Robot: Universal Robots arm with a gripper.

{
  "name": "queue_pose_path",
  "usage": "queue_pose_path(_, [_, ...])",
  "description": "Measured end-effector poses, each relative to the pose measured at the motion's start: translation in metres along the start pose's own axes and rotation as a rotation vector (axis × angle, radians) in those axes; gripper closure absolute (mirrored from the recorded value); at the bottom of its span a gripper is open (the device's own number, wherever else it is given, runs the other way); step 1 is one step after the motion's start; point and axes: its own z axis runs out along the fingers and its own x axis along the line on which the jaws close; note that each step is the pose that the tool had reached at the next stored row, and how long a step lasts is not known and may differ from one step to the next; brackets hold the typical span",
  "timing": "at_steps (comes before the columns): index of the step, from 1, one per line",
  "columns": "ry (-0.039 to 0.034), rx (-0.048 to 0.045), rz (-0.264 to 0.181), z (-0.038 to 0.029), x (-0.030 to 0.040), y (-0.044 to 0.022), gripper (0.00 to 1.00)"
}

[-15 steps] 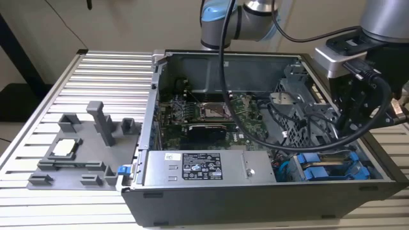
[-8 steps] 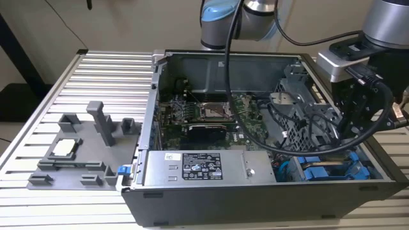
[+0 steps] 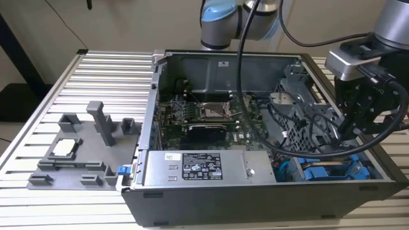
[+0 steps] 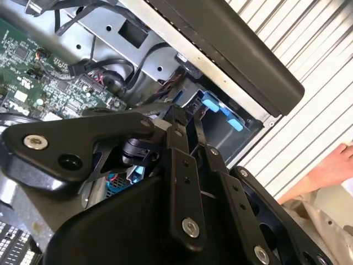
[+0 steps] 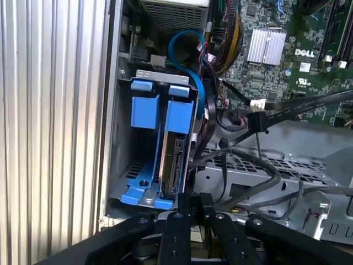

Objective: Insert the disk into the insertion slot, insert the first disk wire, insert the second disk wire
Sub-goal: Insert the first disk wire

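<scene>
The disk stands on edge inside the insertion slot, a grey bay with blue clips in a corner of the open computer case. Its blue carrier is beside another blue carrier. My gripper sits right at the disk's exposed end, its black fingers closed on it. In the exterior view the gripper hangs over the blue bay at the case's near right corner. A black flat wire with a loose connector hangs free beside the bay.
A grey labelled power-supply box lies next to the bay, with the motherboard behind it. Black cables cross the metal cage beside the slot. A grey fixture tray sits on the ribbed table on the exterior view's left. A person's hand is beyond the case.
</scene>
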Motion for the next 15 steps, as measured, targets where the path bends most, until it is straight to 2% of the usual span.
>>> queue_pose_path(2, [-0.0022, -0.0211, -0.001, 0.0007, 0.0005, -0.0038, 0.81])
queue_pose_path(8, [-0.0089, -0.0935, -0.004, 0.0023, 0.0017, -0.0129, 0.81])
queue_pose_path(10, [-0.0114, -0.1144, -0.005, 0.0028, 0.0020, -0.0152, 0.81])
queue_pose_path(12, [-0.0133, -0.1271, -0.005, 0.0035, 0.0027, -0.0167, 0.81])
queue_pose_path(15, [-0.0136, -0.1324, 0.004, 0.0051, 0.0034, -0.0164, 0.81])
